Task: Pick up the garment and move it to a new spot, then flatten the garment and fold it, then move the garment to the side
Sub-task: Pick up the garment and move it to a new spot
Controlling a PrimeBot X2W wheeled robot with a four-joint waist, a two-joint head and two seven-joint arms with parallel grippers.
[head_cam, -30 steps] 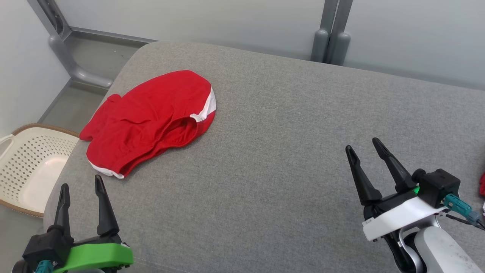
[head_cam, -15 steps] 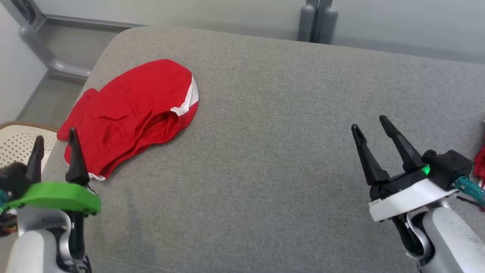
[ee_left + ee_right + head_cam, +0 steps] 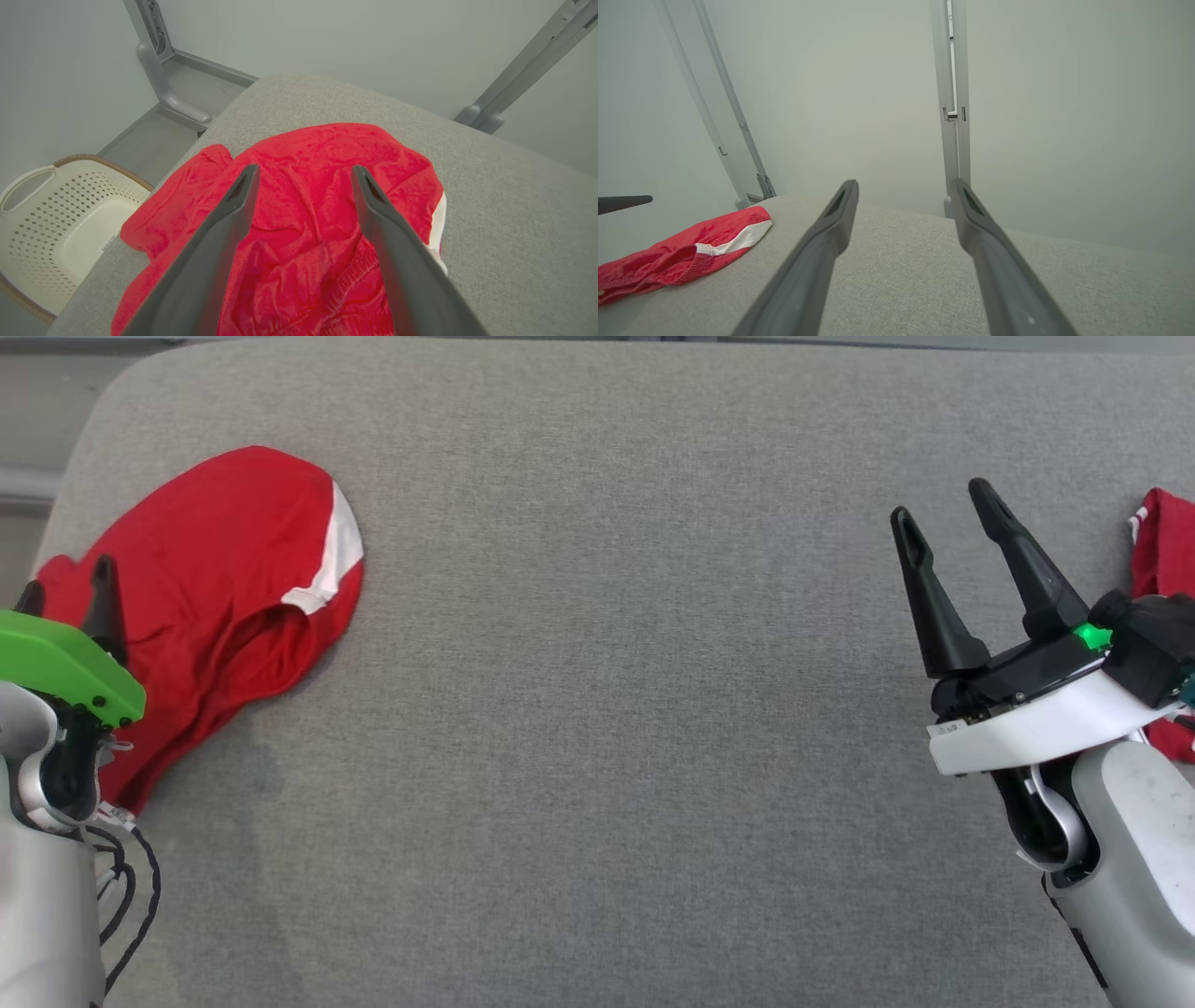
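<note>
Fig.: task at start, w/ red garment (image 3: 224, 569) crumpled and unlifted at left end of grey cushion (image 3: 597, 709), L gripper (image 3: 65, 583) open, poised over it, R gripper (image 3: 941, 502) open, well apart; pick-up, flattening, folding, set-aside all left to do.

Green-mounted left claw (image 3: 67, 577), white-mounted right claw (image 3: 941, 499)
</note>
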